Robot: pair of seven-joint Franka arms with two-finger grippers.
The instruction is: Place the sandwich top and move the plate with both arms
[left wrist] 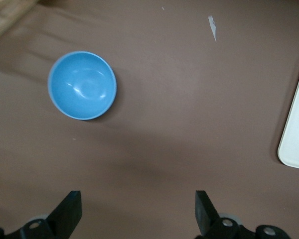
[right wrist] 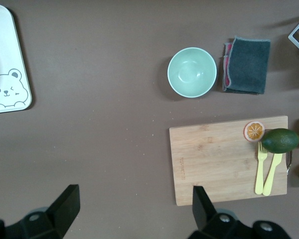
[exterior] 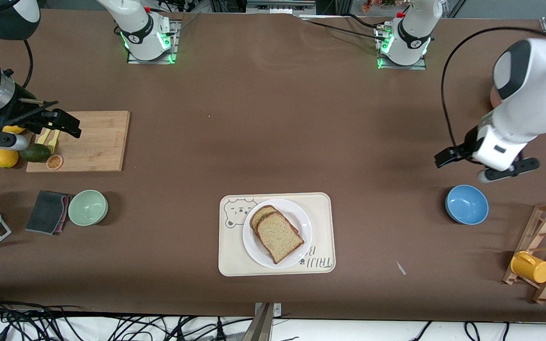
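The sandwich top (exterior: 280,237), a tan speckled slice with a brown crust, lies on a second slice (exterior: 260,214) on the white plate (exterior: 254,244). The plate sits on the cream bear tray (exterior: 323,208), near the table's front edge. My left gripper (exterior: 446,157) is open and empty in the air toward the left arm's end, over bare table beside the blue bowl (exterior: 466,204); its wrist view (left wrist: 138,211) shows that bowl (left wrist: 82,85) and a tray corner (left wrist: 296,139). My right gripper (exterior: 64,121) is open and empty over the cutting board (exterior: 93,142); its wrist view (right wrist: 134,209) shows the tray (right wrist: 5,74).
The board (right wrist: 224,159) holds an avocado (right wrist: 280,140), an orange slice and a yellow fork and knife. A green bowl (exterior: 87,207) and a grey cloth (exterior: 48,212) lie nearer the camera. A wooden rack with a yellow mug (exterior: 531,267) stands at the left arm's end.
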